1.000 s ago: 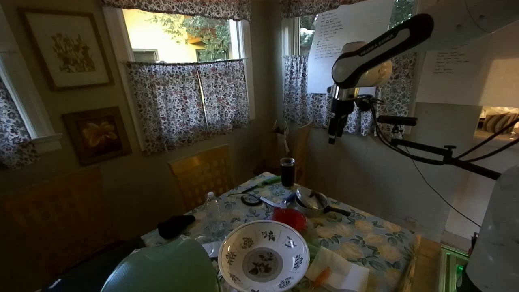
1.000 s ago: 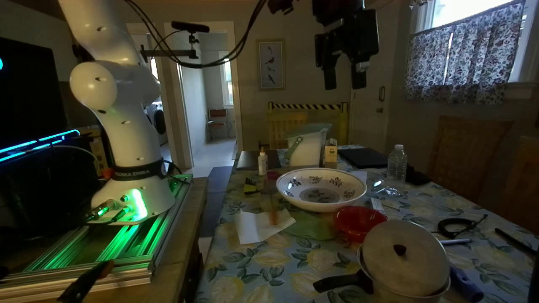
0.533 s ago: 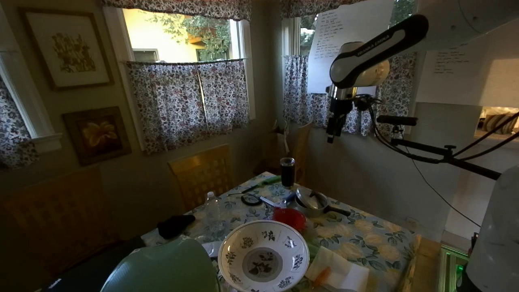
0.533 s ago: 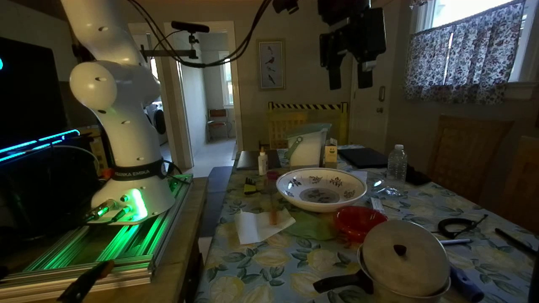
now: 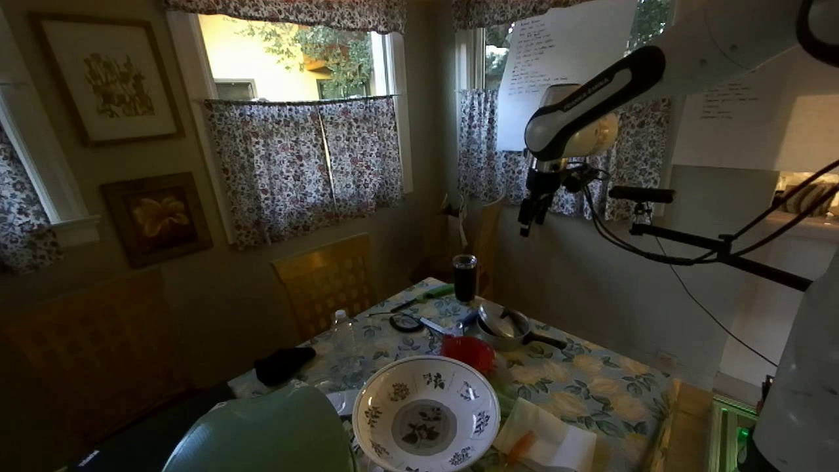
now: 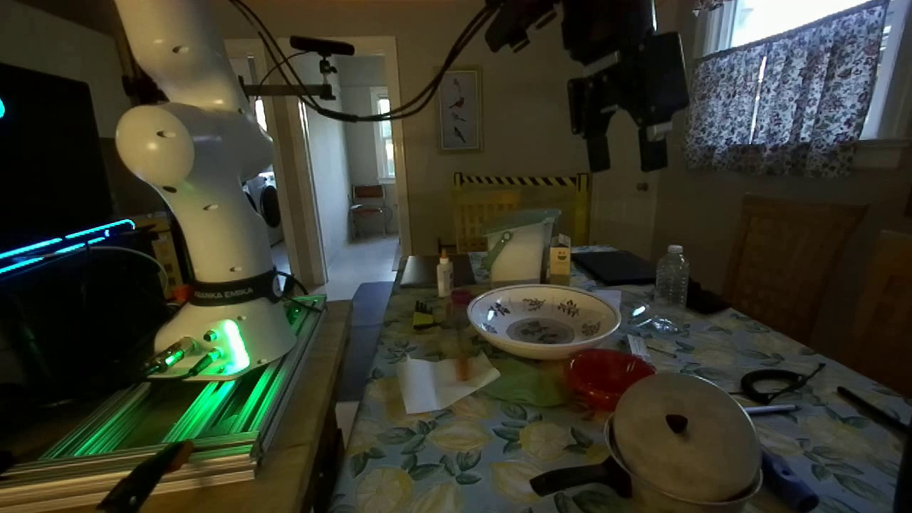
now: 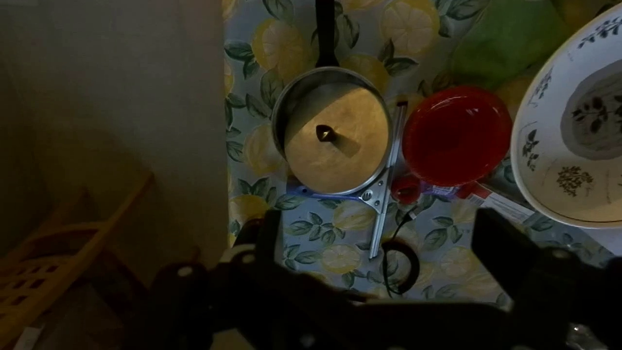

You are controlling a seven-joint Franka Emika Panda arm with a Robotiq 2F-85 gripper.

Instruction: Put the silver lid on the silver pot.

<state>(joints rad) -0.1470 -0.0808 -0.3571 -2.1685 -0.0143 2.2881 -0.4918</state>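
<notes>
Hand [image 6: 626, 158]: released, fingers [image 7: 268, 238] spread, nothing btwn them. One arm [image 6: 206, 242] only, so no q. of which is nearer.

Lid [image 6: 695, 449]: on top of the pot [image 7: 294, 95], off-ctr & looks tilted, prob. not seated. In the wrist view we get a crescent of uncovered pot at far left, toward the handle [image 7: 326, 31]. Which edge sits lowest we can't say for sure.

Key rel.: lid is below the hand, well apart. In an exterior view it's low & a bit right of the hand, at the near end of the desk [image 6: 442, 445]. In the wrist view its knob [image 7: 325, 133] shows on the far side of the fingers, left of the midline btwn them. Some of that offset may be viewing angle; can't tell how much.

Axis: lid is round, so no long axis to match. Handle runs approx. near–far in the wrist view; fingers spread left–right, i.e. across it.

Est.: we're at the approach, pre-grasp. Next prob. needs a descent w/ correction left & far (wrist view) till the knob is btwn the fingers. Risk: a nudge could tip the lid deeper into the pot; red bowl [image 7: 457, 136] is near, right of the pot in that view, so we'd watch clearance.
</notes>
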